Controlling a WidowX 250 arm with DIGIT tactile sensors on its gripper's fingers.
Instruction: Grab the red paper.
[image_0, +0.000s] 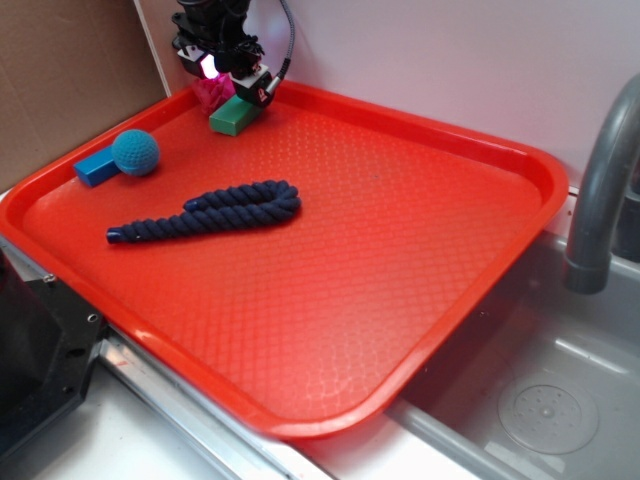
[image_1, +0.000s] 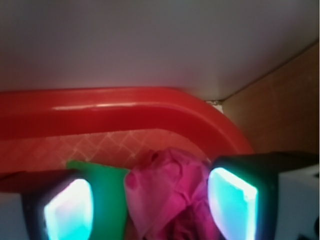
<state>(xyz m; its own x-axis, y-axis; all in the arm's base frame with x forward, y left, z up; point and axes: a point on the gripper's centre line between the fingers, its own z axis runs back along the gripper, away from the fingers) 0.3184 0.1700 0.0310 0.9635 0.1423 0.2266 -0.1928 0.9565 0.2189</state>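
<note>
Large orange-red plastic tray (image_0: 400, 230) with a textured floor fills most of the exterior frame, sitting over a grey metal sink (image_0: 560, 400) at lower right; grey curved faucet (image_0: 600, 200) at right edge. White wall behind, brown cardboard panel (image_0: 60, 80) upper left.

Dark navy braided rope (image_0: 215, 212), folded into a loop, lies left of centre on the tray floor. Blue rectangular block (image_0: 95, 168) at the left side of the tray, with a teal knitted ball (image_0: 135, 152) touching its right end.

Black robot gripper (image_0: 228, 80) is at the top of the frame, in the tray's far corner, low over the floor. Green rectangular block (image_0: 233, 116) lies just below it.

Small crimson-pink crumpled paper wad (image_0: 211, 92) sits in that far corner, touching the green block's left end. In the wrist view the wad (image_1: 167, 195) is between the two lit fingers (image_1: 232, 202), the green block (image_1: 107, 190) tucked against it on the left. Jaws spread, straddling the wad; can't tell whether the pads touch it yet, not clamped.
</note>
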